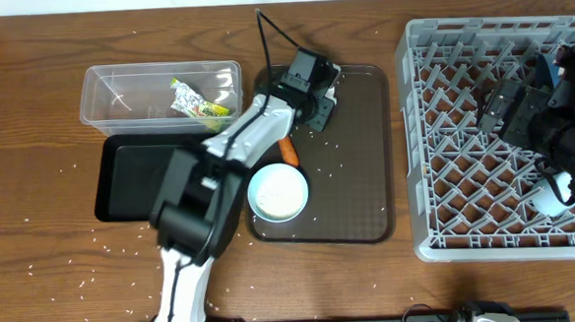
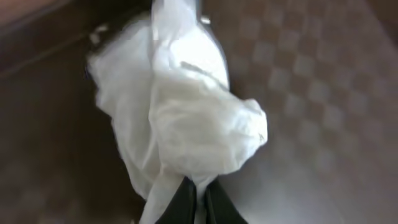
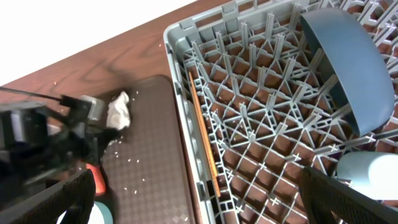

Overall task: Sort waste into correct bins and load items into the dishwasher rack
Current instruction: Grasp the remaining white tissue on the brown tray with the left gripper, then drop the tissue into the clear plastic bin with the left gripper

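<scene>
My left gripper (image 2: 199,200) is shut on the crumpled white tissue (image 2: 186,106), near the middle of the brown serving tray's (image 1: 357,177) far edge. From the right wrist the tissue (image 3: 118,112) shows beside that gripper (image 1: 315,92). An orange carrot (image 1: 288,151) and a white bowl (image 1: 277,193) lie on the tray. The yellow-green wrapper (image 1: 201,104) is in the clear tub (image 1: 116,91); the black tray (image 1: 131,179) sits in front of it. My right gripper (image 3: 202,205) hangs open over the grey dishwasher rack (image 1: 419,134), which holds the dark-blue dish (image 3: 348,68) and a light-blue cup (image 3: 367,177).
Loose white rice grains (image 1: 342,163) are scattered over the brown tray and the wooden table. A thin orange stick (image 3: 202,137) lies along the rack's left wall. My left arm (image 1: 201,205) stretches across the black tray and the brown tray's left edge.
</scene>
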